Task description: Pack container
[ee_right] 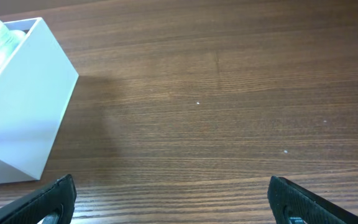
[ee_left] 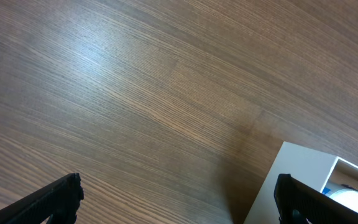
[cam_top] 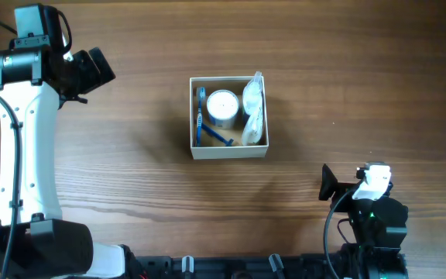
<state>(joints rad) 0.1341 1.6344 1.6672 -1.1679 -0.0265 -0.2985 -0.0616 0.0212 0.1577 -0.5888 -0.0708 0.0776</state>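
Left wrist: left gripper (ee_left: 178, 202) spread wide, empty (right gripper (ee_right: 171, 198) likewise).

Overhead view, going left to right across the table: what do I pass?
left gripper → blue-handled items → round white-lidded jar → clear plastic-wrapped items → right gripper; the middle three lie inside the container.

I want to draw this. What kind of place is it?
Probably a robot lab or test bench: a left arm and a right arm stand at a plain wooden table, with one box to pack.
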